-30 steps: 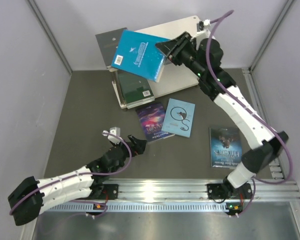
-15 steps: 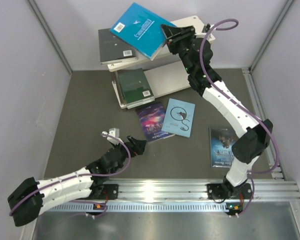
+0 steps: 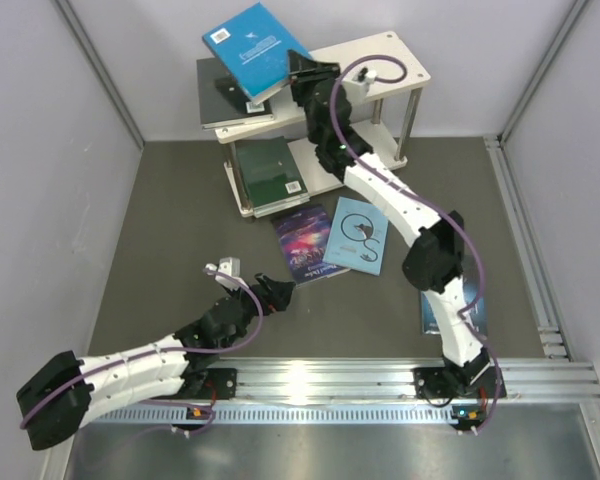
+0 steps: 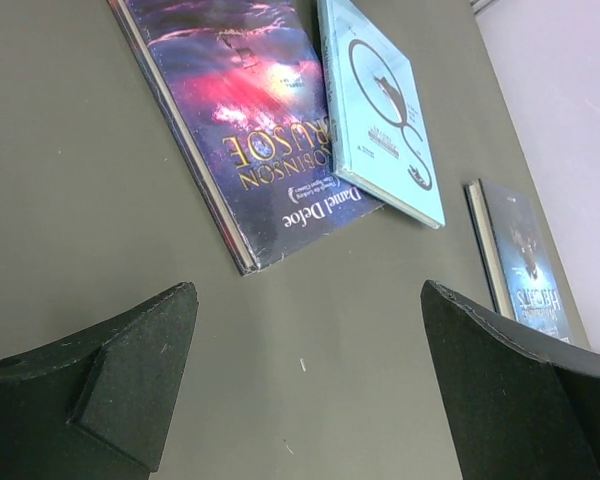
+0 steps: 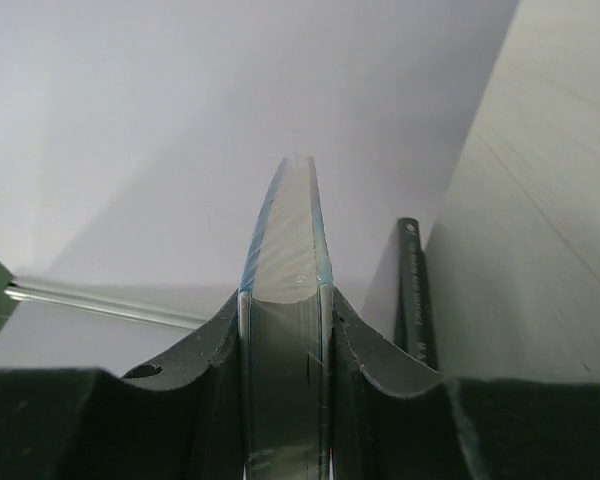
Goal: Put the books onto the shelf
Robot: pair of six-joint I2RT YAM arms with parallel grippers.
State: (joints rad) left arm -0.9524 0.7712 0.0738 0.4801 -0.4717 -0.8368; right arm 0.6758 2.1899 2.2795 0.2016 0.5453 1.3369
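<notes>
A bright blue book [image 3: 248, 47].

We see a dark grey tabletop [image 3: 170, 230] enclosed by pale walls [image 3: 30, 160] on three sides, with slim metal struts [image 3: 102, 75] running up the back corners. Along its near edge we find a ribbed aluminium rail [image 3: 330, 382], then a shiny steel sheet [image 3: 310, 452].

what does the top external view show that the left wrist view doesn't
Only top external: the shelf, the bright blue book pinched in the right gripper over its left end, and the green book on its lower board. Only left wrist: the readable title Robinson Crusoe on the purple book. Both: the purple book, the light blue book and the dark blue book lying on the table, plus the open left gripper.
</notes>
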